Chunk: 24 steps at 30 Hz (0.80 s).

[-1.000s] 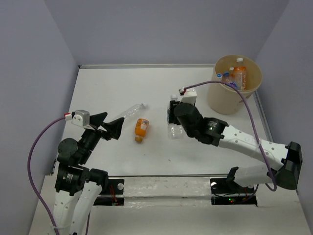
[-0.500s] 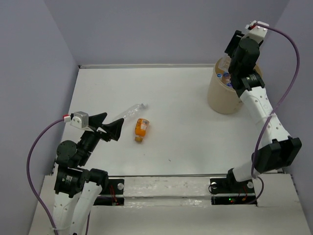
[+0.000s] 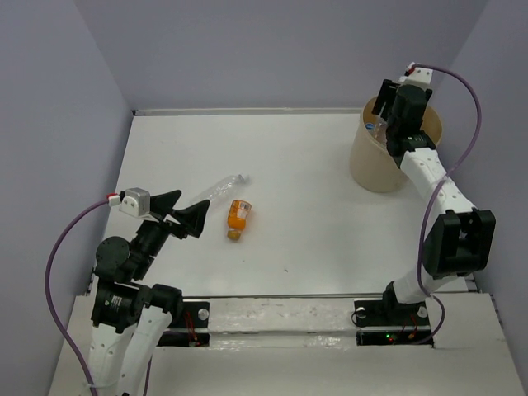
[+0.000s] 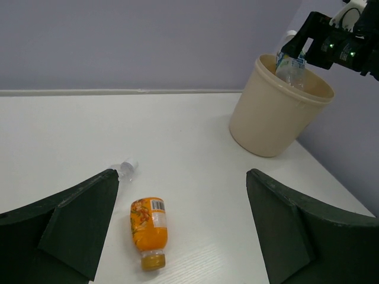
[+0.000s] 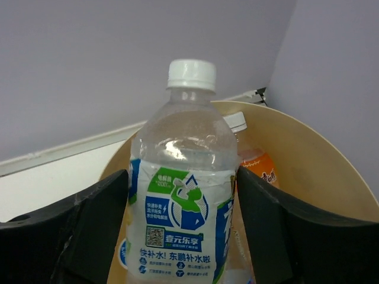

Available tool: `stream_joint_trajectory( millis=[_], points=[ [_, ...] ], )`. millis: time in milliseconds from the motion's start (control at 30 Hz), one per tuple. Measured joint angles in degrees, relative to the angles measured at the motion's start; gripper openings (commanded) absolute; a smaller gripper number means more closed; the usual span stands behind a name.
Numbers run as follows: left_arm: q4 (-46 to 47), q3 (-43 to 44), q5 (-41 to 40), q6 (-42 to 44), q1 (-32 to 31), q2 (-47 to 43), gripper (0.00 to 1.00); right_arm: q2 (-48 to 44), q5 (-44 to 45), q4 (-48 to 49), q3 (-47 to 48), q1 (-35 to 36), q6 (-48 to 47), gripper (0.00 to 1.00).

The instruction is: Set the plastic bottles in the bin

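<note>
The right end effector [image 5: 182,198] has dropped lower over the bin [image 3: 363,165], fingers flanking a clear bottle [image 5: 189,124], grip unclear.

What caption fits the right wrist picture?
Labelled clear bottle between the right arm's fingers over the tan bin.

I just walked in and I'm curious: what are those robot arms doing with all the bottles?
The right arm's fingers have a clear bottle with a green and blue label between them, upright over the tan bin. I can't tell if they are gripping it or loose. An orange bottle with a white cap is already inside. Another orange bottle and a plain clear bottle lie on the white table, not yet picked up. The left arm's fingers are wide open near them, holding nothing.
</note>
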Motion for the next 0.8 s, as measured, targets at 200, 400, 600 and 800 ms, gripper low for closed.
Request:
stream_joint_trajectory(
  millis=[200,400,600,800],
  points=[
    [0.0,0.0,-0.17,0.0,0.0,0.02,0.99,-8.57,-2.95,-0.15,-1.53,0.2,2.54,0.95],
    [0.0,0.0,-0.46,0.0,0.0,0.02,0.99,-18.08,-2.86,-0.33,-4.42,5.01,6.75,0.95],
    [-0.02,0.0,-1.11,0.0,0.0,0.02,0.99,-20.41,-3.98,-1.66,-13.35,25.18,13.44,0.95],
    [-0.02,0.0,-1.31,-0.02,0.0,0.13,0.99,-11.17,-3.98,-2.45,-23.37,44.13,26.1,0.97]
  ],
)
